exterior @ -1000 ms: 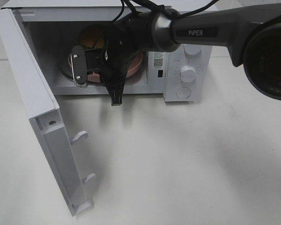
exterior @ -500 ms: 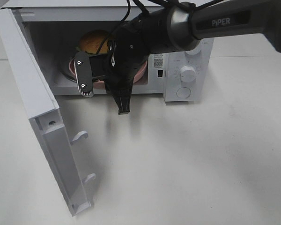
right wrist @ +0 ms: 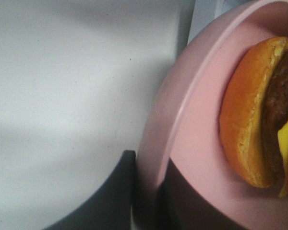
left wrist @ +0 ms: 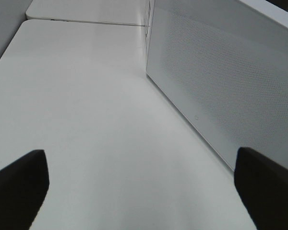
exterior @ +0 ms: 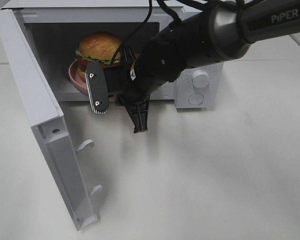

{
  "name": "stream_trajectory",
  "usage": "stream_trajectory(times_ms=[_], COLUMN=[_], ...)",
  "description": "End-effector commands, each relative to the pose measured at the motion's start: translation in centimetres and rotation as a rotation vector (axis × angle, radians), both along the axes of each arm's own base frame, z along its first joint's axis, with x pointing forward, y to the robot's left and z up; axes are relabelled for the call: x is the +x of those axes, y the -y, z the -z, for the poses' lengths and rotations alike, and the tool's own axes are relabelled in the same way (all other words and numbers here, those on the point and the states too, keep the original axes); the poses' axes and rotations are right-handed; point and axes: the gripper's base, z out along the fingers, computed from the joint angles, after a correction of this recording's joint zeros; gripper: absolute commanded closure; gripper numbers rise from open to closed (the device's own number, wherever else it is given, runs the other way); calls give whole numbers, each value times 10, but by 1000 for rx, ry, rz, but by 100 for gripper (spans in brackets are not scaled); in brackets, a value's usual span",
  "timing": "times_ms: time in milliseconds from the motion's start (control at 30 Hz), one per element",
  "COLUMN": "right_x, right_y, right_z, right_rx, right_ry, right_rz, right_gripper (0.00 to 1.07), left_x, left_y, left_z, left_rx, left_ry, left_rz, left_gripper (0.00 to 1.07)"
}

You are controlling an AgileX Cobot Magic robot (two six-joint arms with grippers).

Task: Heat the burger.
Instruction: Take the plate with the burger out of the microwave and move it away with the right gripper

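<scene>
Pink plate (right wrist: 192,120), pinched at its rim by the right gripper (right wrist: 146,191), carried the burger (exterior: 99,49) inside the open microwave (exterior: 200,75). The burger lay deeper in than the fingers. The left gripper (left wrist: 134,187), spread wide and empty, hung outside the door (left wrist: 216,81).

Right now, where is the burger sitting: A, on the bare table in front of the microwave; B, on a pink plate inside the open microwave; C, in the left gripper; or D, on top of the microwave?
B: the burger rests on the pink plate inside the microwave, whose door stands open.
</scene>
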Motion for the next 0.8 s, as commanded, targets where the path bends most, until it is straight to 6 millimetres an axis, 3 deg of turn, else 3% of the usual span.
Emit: stream_trajectory(times_ms=[33, 800], right_x=[-8, -81], right_y=[8, 64], right_z=[-19, -27], right_rx=[51, 71], right_ry=[77, 117], right_rz=[-22, -95], right_gripper=[107, 107], left_x=[-2, -2], left_y=[0, 0], left_z=[0, 0], left_rx=[-3, -3], left_ry=[18, 18], left_rz=[-5, -5], left_gripper=[9, 9])
